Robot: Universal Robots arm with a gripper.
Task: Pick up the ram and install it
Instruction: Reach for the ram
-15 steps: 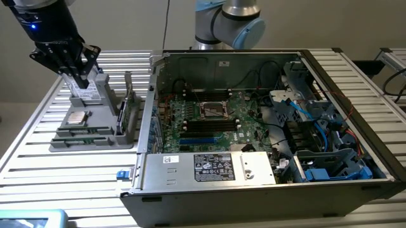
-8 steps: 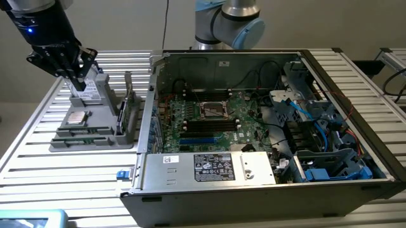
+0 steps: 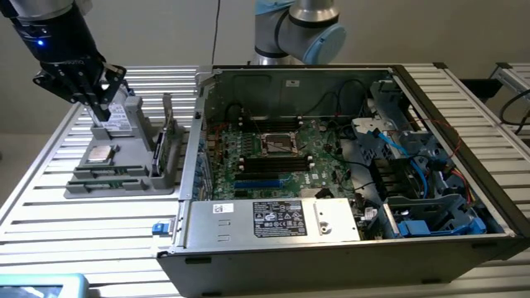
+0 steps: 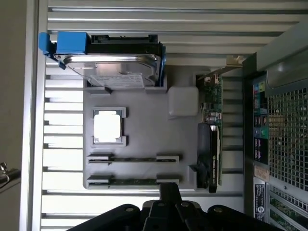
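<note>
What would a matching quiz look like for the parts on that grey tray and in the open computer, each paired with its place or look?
Things:
1. ram stick
2. processor chip
3. hard drive
4. motherboard

Places or looks:
A. inside the open computer case
B. has a blue bracket at one end
C. pale square in a recess of the grey tray
D. slim strip set in a long slot of the tray

Pairs: 1-D, 2-C, 3-B, 4-A.
</note>
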